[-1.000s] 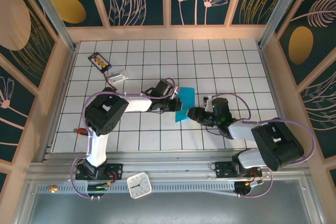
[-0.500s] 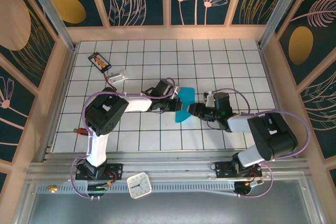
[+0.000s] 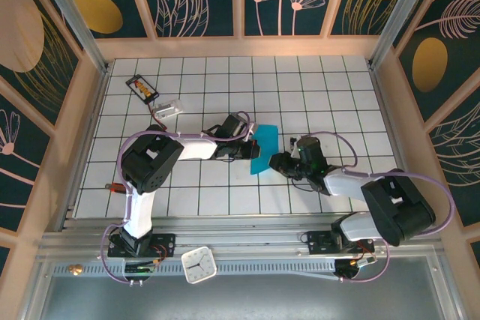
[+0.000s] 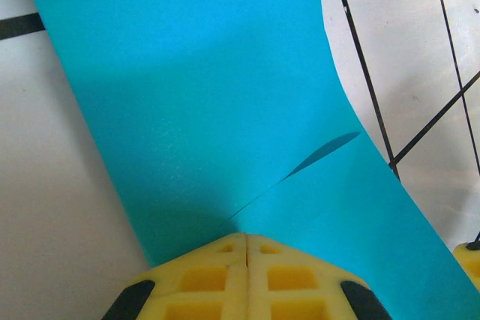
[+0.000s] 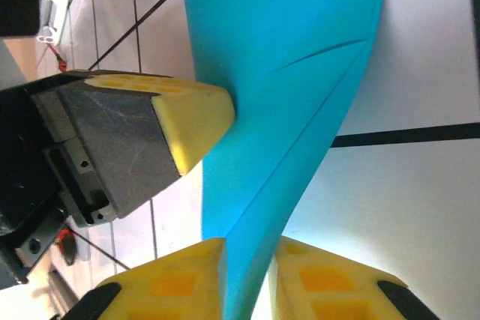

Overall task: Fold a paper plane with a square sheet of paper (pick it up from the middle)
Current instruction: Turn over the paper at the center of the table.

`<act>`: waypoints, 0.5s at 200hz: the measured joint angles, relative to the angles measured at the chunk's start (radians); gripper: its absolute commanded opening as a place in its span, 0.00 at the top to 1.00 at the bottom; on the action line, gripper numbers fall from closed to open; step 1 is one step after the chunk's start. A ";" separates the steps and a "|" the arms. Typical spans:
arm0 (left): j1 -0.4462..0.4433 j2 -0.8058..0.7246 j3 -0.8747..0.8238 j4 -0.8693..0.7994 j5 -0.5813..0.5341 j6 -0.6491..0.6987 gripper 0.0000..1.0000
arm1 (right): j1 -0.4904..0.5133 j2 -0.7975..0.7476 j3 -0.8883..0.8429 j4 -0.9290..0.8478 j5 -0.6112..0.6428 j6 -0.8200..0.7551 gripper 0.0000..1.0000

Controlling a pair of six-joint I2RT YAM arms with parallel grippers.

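Right gripper, now sitting slightly lower than half a second ago, is pinching one edge of the square sheet of paper between its yellow pads. Left gripper, unmoved, is holding the sheet down with its pads pressed together. Between the two grippers the sheet is bowing and showing a diagonal crease above the tiled table. Well beyond the left gripper, a black card and a small clear piece are lying apart from the sheet.

Folded teal paper, left gripper at one side, right gripper opposite
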 measured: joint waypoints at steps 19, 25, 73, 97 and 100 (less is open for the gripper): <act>0.000 0.000 0.001 -0.001 0.000 0.000 1.00 | 0.004 -0.017 -0.002 -0.026 0.043 0.010 0.97; 0.000 0.000 0.002 -0.003 0.000 0.000 1.00 | 0.005 -0.024 -0.002 -0.035 0.054 0.007 1.00; -0.002 -0.069 -0.008 0.021 0.061 -0.071 0.47 | 0.000 -0.059 0.148 -0.319 0.214 -0.158 1.00; 0.028 -0.234 -0.069 0.093 0.069 -0.159 0.36 | 0.010 -0.060 0.343 -0.530 0.352 -0.325 1.00; 0.037 -0.261 -0.080 0.107 0.068 -0.177 0.36 | 0.014 -0.060 0.368 -0.555 0.373 -0.345 1.00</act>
